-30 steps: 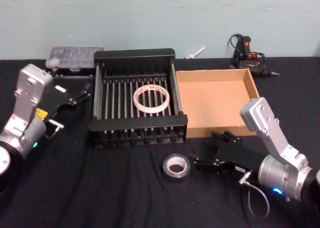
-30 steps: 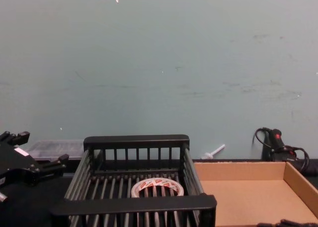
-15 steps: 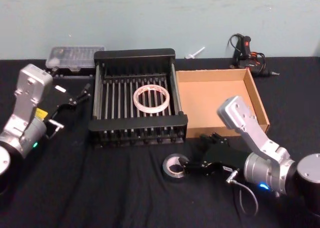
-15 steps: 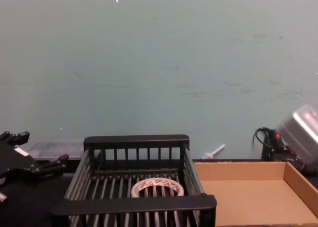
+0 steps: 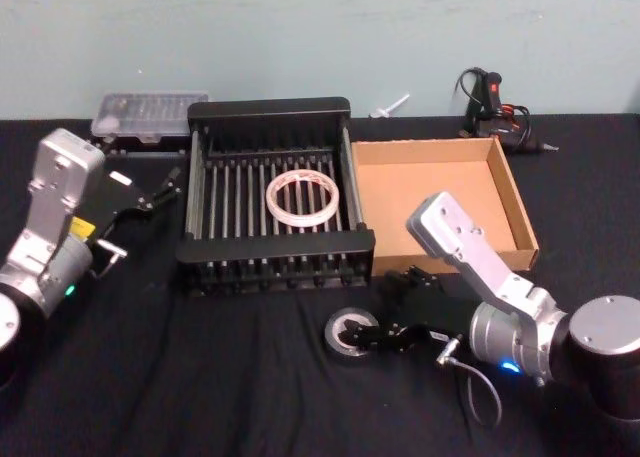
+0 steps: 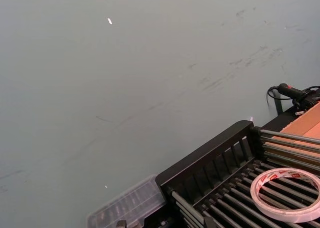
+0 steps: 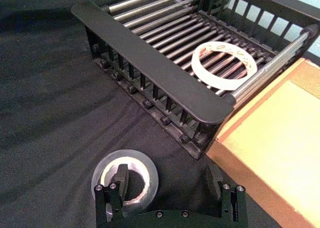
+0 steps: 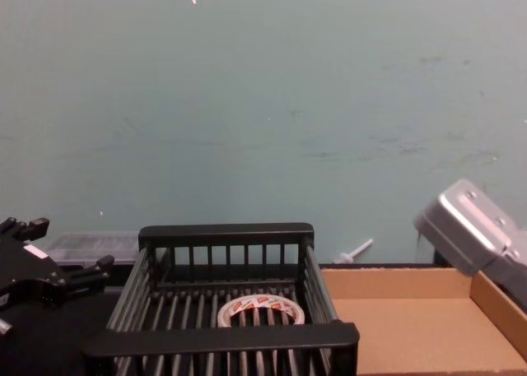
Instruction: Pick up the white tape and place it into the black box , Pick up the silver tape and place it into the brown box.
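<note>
Table cover [image 5: 200, 377]: black cloth, wrinkled.
Wall [image 5: 300, 27]: pale teal, scuffed.
Clear plastic case [image 5: 150, 115]: far left, by wall, lid shut.
Black tool w/ cable [image 5: 490, 102]: far right, by wall.
Small white item [image 5: 392, 104]: back edge, btwn the two; can't tell what.

The robot's right arm, silver-grey with a black two-fingered right gripper [image 5: 372, 324], reached low across the black cloth, its fingers spread apart, one fingertip [image 7: 121, 177] inside a tape roll's centre. The black left gripper [image 5: 165, 182] hung raised on the left side, fingers apart.
</note>
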